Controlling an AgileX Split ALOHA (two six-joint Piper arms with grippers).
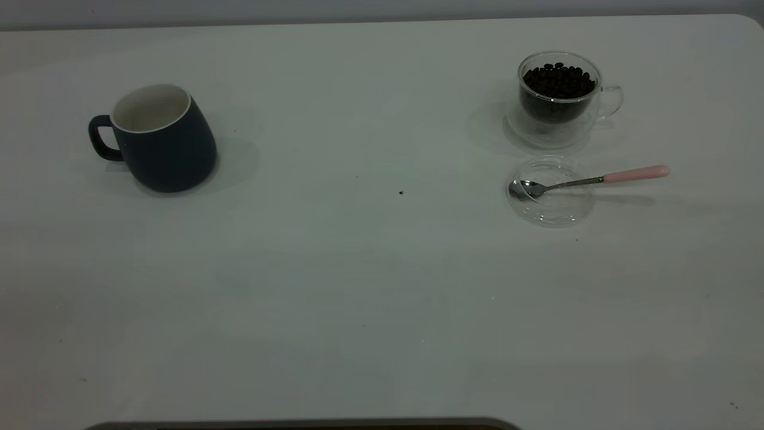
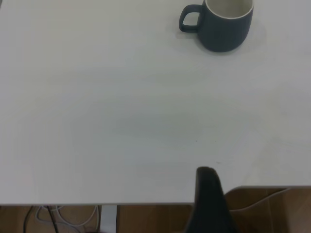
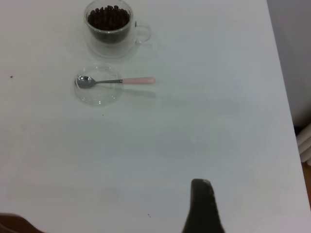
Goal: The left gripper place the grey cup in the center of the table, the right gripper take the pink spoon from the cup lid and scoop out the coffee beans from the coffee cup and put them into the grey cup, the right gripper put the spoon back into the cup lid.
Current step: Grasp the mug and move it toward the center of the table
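Observation:
The grey cup (image 1: pixel 160 136) stands upright and empty at the table's (image 1: pixel 358 286) left side, handle to the left; it also shows in the left wrist view (image 2: pixel 223 24). The coffee cup (image 1: pixel 558 98), full of coffee beans (image 1: pixel 559 80), stands at the right rear. Just in front of it lies the cup lid (image 1: pixel 552 192) with the pink spoon (image 1: pixel 588 180) across it, bowl in the lid, pink handle pointing right. The right wrist view shows the coffee cup (image 3: pixel 111 29), lid (image 3: pixel 98 88) and spoon (image 3: pixel 116 81). My left gripper (image 2: pixel 206 175) and right gripper (image 3: pixel 200 188) hang back at the table's near edge, far from everything.
A few dark specks dot the tabletop, one near the middle (image 1: pixel 400 192). The table's near edge, with wood floor and cables below it, shows in the left wrist view (image 2: pixel 146 204). The table's right edge shows in the right wrist view (image 3: pixel 286 97).

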